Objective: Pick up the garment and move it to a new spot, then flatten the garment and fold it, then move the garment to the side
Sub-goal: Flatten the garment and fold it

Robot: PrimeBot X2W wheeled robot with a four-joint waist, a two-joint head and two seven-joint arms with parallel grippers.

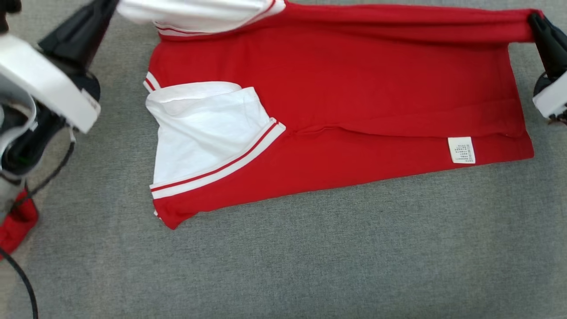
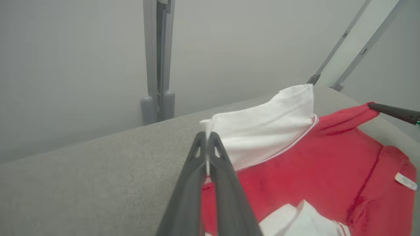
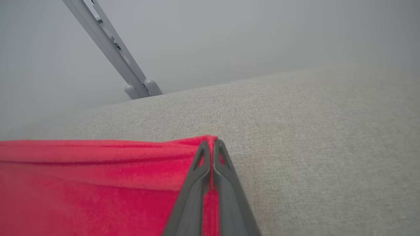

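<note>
A red garment (image 1: 354, 88) with white sleeves lies spread on the grey cloth surface (image 1: 310, 257), its far edge lifted and folded toward me. My left gripper (image 1: 110, 6) at the top left is shut on the far white sleeve (image 1: 199, 13); in the left wrist view the fingertips (image 2: 207, 135) pinch that sleeve's edge (image 2: 262, 127). My right gripper (image 1: 535, 20) at the top right is shut on the red hem corner, and the right wrist view shows it (image 3: 211, 143) clamping the red fabric (image 3: 98, 170). The near white sleeve (image 1: 203, 133) lies folded over on the red body.
A white care label (image 1: 461, 150) sits on the hem at the right. A red object (image 1: 17, 221) and a black cable (image 1: 26, 283) lie at the lower left. Grey metal posts (image 2: 157, 65) (image 3: 111, 49) stand behind the surface's far edge.
</note>
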